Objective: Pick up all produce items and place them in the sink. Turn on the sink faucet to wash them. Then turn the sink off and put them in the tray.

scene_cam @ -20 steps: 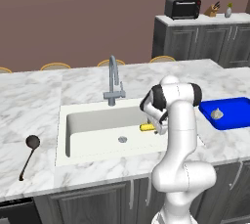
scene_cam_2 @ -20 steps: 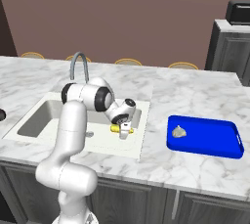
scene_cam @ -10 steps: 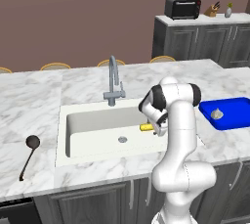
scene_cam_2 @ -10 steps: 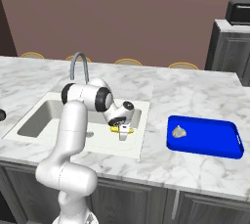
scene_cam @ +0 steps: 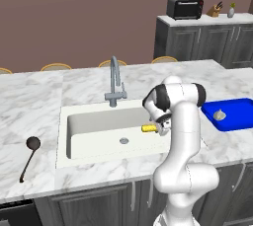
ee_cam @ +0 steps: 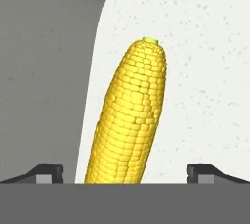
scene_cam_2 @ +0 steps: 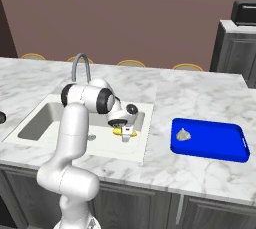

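Corn cob (ee_cam: pixel 131 120) — lying on the floor of the sink (scene_cam: pixel 89 121) near its right wall, between the wide-open tips of the gripper (ee_cam: pixel 125 171) — likely light, stiff, round, roll-prone; best taken across its thick middle.

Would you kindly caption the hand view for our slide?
Open gripper poised over the yellow corn cob lying in the off-white sink.
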